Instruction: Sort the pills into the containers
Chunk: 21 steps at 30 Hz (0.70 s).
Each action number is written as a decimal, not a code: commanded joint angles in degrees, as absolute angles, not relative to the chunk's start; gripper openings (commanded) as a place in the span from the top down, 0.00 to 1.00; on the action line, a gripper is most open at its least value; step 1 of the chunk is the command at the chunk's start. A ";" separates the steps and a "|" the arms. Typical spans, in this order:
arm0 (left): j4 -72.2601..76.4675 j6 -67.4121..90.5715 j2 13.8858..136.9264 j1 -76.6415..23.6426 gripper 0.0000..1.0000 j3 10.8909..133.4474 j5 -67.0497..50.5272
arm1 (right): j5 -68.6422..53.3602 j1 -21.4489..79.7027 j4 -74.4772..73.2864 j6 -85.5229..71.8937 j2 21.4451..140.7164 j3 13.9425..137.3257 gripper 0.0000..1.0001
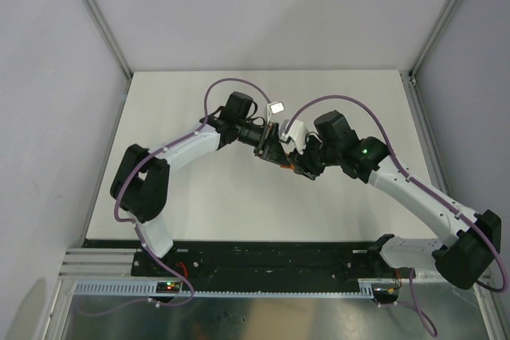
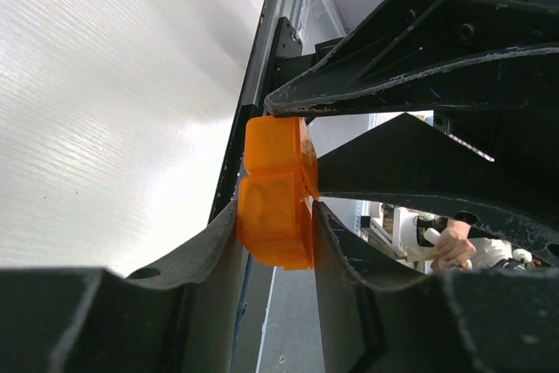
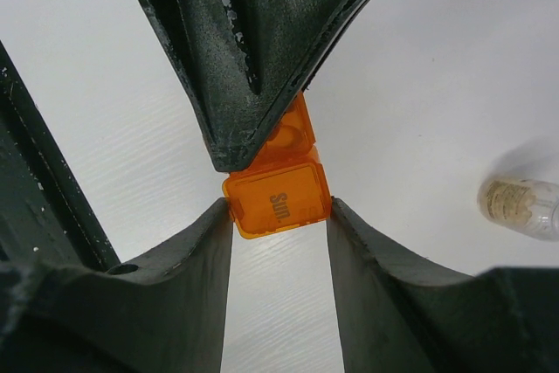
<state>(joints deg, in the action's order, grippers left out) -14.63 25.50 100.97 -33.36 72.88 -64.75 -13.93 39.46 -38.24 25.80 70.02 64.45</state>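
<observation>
The container (image 3: 278, 198) is a small orange translucent box of two joined cells, and it is held up above the white table. One cell reads "Sun." and sits between the fingers of my right gripper (image 3: 279, 204), which is shut on it. My left gripper (image 2: 275, 209) is shut on the other cell of the container (image 2: 272, 183). The two grippers meet nose to nose over the middle of the table (image 1: 199, 197). A clear vial (image 3: 524, 205) with tan contents lies on the table to the right. Single pills cannot be made out.
In the top view the vial (image 1: 276, 107) is hidden by the arms. White walls with metal posts close in the table on three sides. A black rail (image 1: 263, 259) runs along the near edge at the arm bases.
</observation>
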 commanded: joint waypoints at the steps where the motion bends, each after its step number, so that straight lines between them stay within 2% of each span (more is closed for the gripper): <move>1: -13.98 25.39 100.84 -34.07 0.67 72.90 -66.90 | -13.53 39.19 -36.07 26.49 68.82 66.09 1.00; 9: -14.06 25.89 101.45 -34.53 0.97 73.00 -67.49 | -13.81 39.15 -36.02 26.48 68.87 66.09 1.00; 13: -13.74 27.00 101.46 -34.56 1.00 72.91 -67.72 | -13.86 39.15 -36.14 26.26 68.90 66.09 0.97; 17: -11.84 29.35 101.12 -34.53 1.00 72.84 -68.13 | -13.84 39.17 -36.12 25.90 68.97 65.98 0.84; 19: -10.39 30.94 100.82 -34.52 1.00 72.61 -68.41 | -13.72 39.17 -35.99 25.74 69.03 65.67 0.73; 21: -7.30 33.44 100.44 -34.38 1.00 71.99 -68.74 | -13.60 39.19 -35.85 25.53 69.09 65.31 0.57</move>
